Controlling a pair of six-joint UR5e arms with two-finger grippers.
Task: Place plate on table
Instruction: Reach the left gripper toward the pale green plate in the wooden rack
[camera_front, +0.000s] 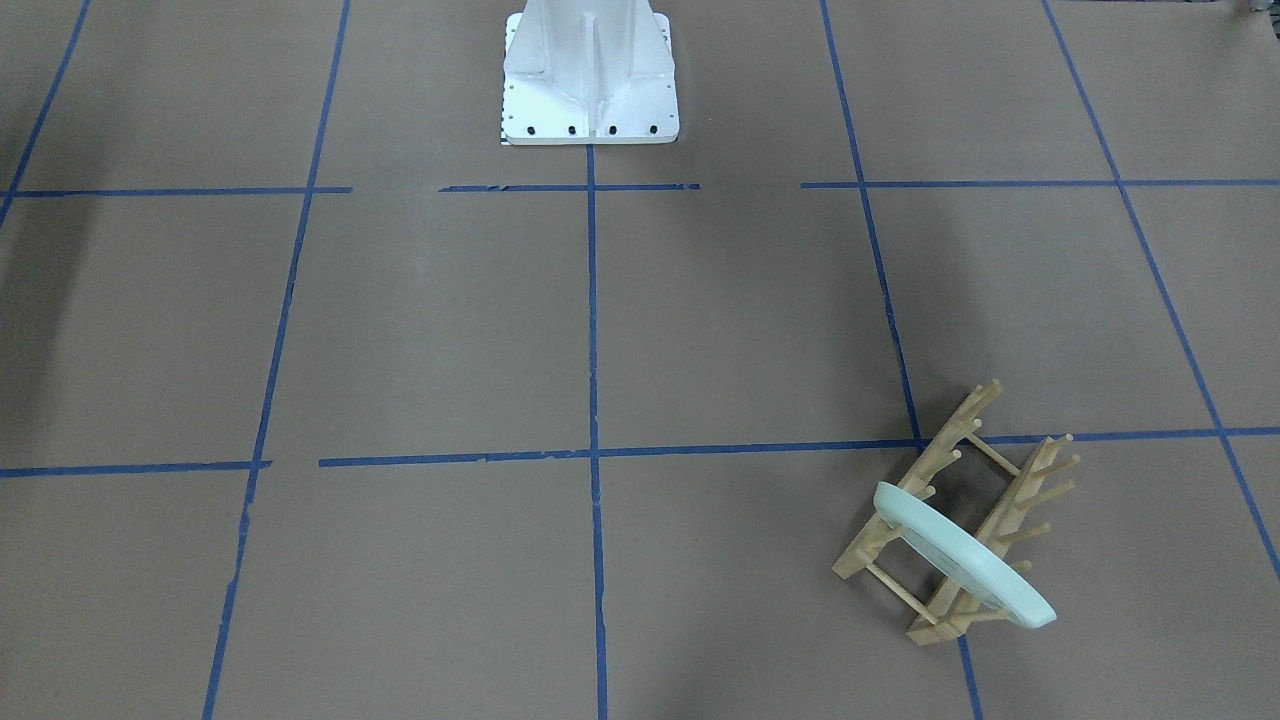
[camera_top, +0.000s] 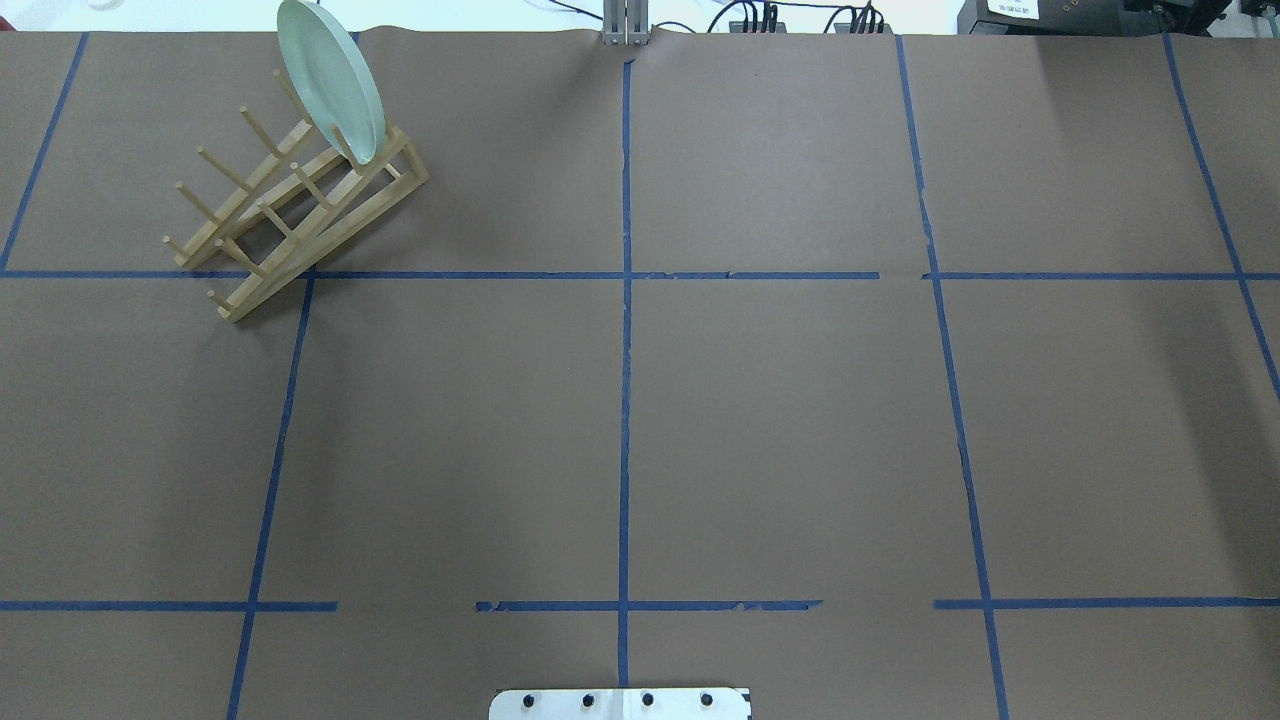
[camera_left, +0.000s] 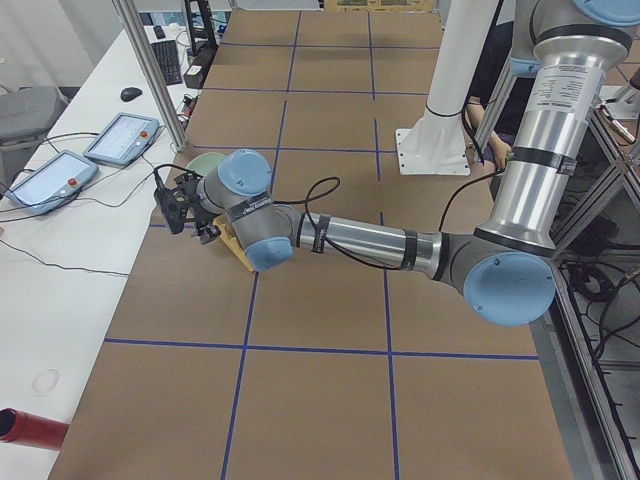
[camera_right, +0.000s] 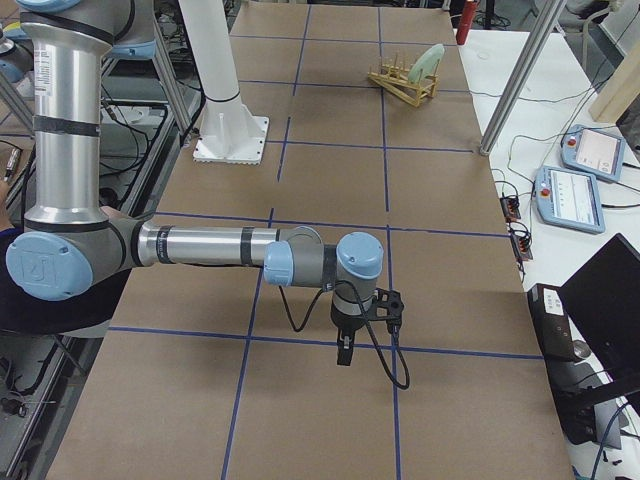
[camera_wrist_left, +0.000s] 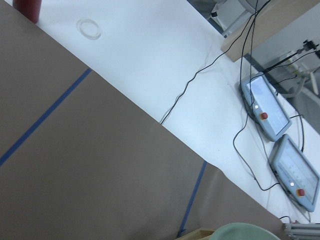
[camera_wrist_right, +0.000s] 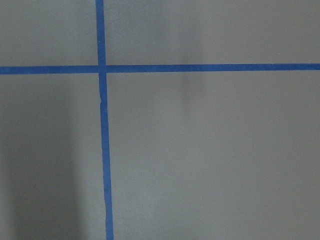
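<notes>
While the plate (camera_front: 962, 548) stands on edge in the end slot of the wooden rack (camera_front: 862, 560), the task has not begun: the plate has yet to reach the table (camera_front: 420, 330).

**Position.** In the left side view, the left gripper (camera_left: 178, 210) is held high above the rack's level, with the plate just beyond it. The left wrist view shows only the plate's upper rim at its lower edge, so the plate lies slightly ahead of and below that gripper. Neither arm appears in the overhead or front views. The right gripper (camera_right: 345, 350) hangs over bare table, well apart from the plate.

**Gripper state.** Both grippers are open. Nothing appears to be held.

**Probable faults.**
- Rack drag or tip. The rack looks light and is not fixed. A sideways pull, rather than a lift along the slot, would probably catch the plate on the pegs and move the rack with it.
- Rim slip. The plate looks smooth and shallow. A pinch taken off-centre on the rim may let it swing or slide out.
- Hard landing. The plate must turn from upright to flat. Release while it is tilted would likely drop it onto its edge.
- Fall outward. The plate leans away from the gripper toward the table's far border, so a nudge could push it over.
</notes>
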